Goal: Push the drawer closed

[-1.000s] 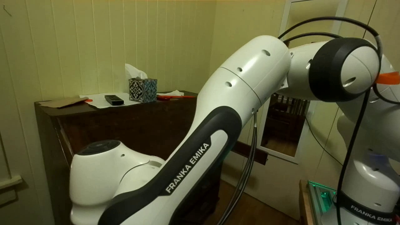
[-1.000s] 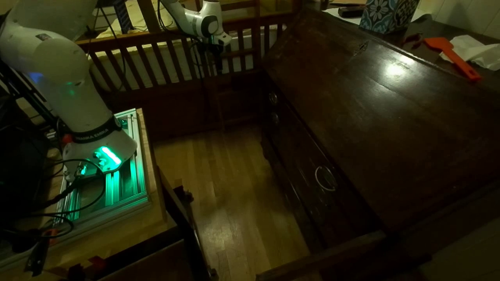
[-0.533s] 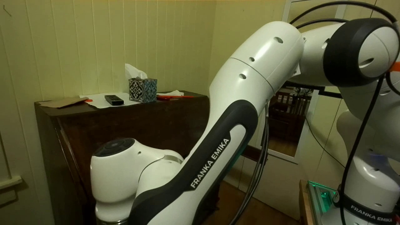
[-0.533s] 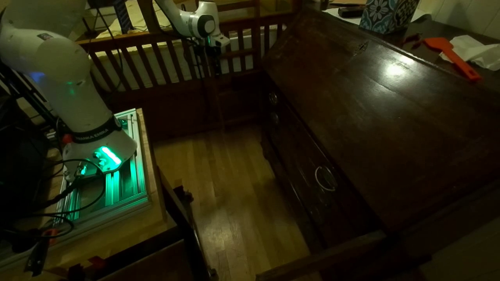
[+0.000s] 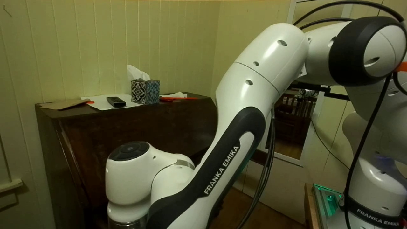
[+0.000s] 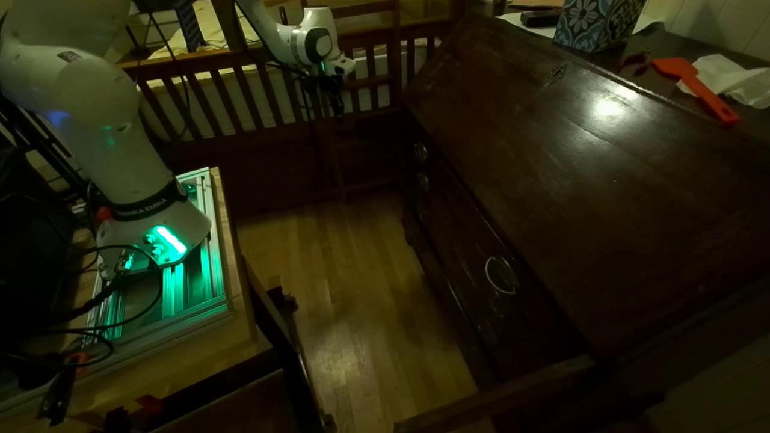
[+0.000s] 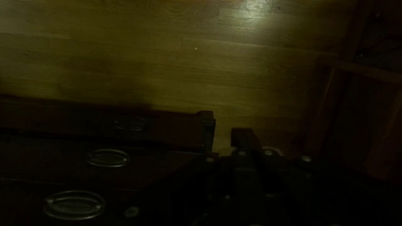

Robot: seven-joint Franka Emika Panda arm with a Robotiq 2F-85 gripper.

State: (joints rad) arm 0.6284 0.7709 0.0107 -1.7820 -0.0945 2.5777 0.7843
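On my feeds the gripper (image 6: pixel 338 110) pointed downward, too dark for me to tell whether clenched or released. The drawers (image 7: pixel 150 163) lay left of it in the wrist view; I couldn't see whether any stuck out. In an exterior view it hung apart from the dark wooden desk (image 6: pixel 589 198).

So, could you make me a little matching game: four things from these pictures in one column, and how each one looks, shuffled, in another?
Things:
1. Tissue box
2. Base light
3. Long-handled tool
4. Drawer handle in the wrist view

Looks:
A. Oval and metallic
B. Patterned on its sides
C. Orange-red
D. Glowing green

Pairs: 1-B, 2-D, 3-C, 4-A
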